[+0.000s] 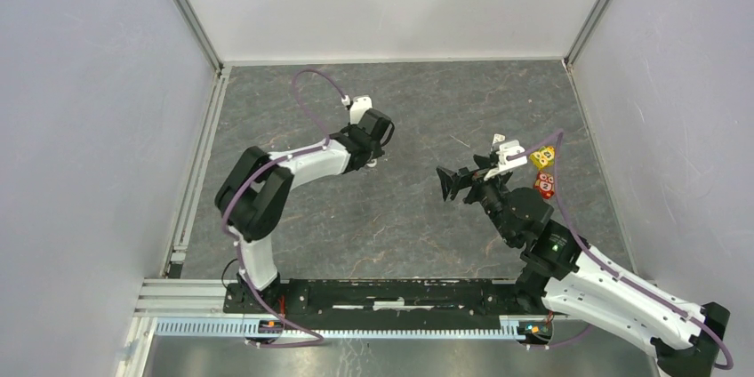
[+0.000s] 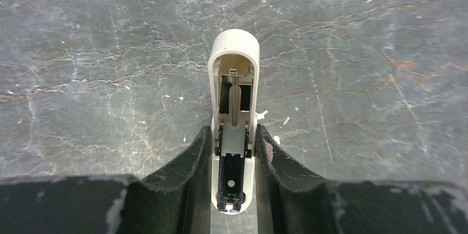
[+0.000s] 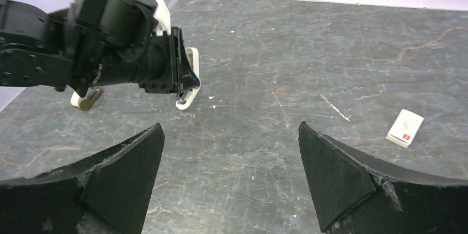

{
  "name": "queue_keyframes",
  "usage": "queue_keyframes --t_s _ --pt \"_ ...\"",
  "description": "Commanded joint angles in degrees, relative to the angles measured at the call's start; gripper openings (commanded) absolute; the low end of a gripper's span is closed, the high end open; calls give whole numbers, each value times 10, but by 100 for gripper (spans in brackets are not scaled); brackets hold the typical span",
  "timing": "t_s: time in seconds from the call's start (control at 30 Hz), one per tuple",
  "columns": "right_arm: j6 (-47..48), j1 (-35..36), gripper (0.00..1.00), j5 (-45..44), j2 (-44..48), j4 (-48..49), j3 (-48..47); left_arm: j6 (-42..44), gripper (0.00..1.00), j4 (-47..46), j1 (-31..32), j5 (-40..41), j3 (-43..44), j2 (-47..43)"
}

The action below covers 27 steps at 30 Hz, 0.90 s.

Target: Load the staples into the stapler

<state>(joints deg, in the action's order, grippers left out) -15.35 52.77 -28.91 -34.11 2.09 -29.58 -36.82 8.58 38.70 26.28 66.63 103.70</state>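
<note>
Left jaws clamp the opened stapler (image 2: 234, 57); right jaws gape empty, the staple box (image 3: 404, 128) lying apart to one side.

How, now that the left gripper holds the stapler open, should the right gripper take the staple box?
Pinch the staple box across its two long sides, coming straight down from above: it lies flat on the table, so only those low edges offer opposing faces. The right gripper stands open, empty.

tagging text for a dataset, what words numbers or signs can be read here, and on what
one number readable
box: red mark, too small to read
left arm: tiny white print, blurred
cubes: cartoon faces, number 2 on the red one
</note>
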Motion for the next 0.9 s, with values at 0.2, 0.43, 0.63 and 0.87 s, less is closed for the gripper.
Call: queue_keyframes --t_s 0.2,0.43,0.63,0.87 --pt "24 -1 98 -57 17 -41 -30 -77 17 36 0 48 67 80" --pt "20 0 98 -56 16 -38 -34 -74 39 42 0 24 60 73" --pt "14 0 98 -50 15 -39 -36 -57 63 66 0 20 61 35" --pt "8 0 98 -36 13 -33 -30 -10 74 118 -10 9 51 -37"
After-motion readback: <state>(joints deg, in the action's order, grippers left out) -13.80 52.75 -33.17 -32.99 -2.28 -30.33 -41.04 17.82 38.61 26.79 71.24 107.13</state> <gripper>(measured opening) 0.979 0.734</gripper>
